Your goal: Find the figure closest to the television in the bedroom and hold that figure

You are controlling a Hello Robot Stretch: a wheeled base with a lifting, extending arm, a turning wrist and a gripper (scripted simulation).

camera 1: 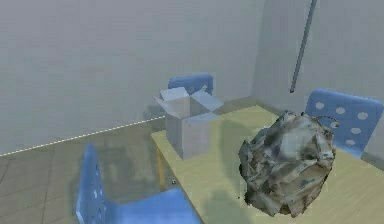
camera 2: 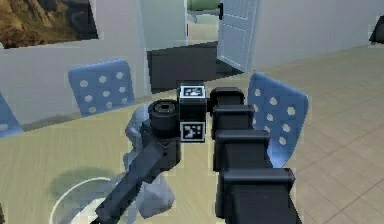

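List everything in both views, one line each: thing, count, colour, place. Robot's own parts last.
table: one, pale yellow, forward view's lower right
open box: one, whitish, on the table's far end
lumpy figure: one, mottled grey, on the table, forward view's right
chairs: three in each view, blue, around the table
pole: one, grey, by the wall, forward view's upper right
picture: one, brown and black, on the wall, arm side view's upper left
door: one, white, at the doorway, arm side view's top
pale bluish thing: one, on the table behind the pincer
arm: one, dark, from the arm side view's bottom edge
pincer: one, dark, left of the arm; cannot tell whether it holds anything
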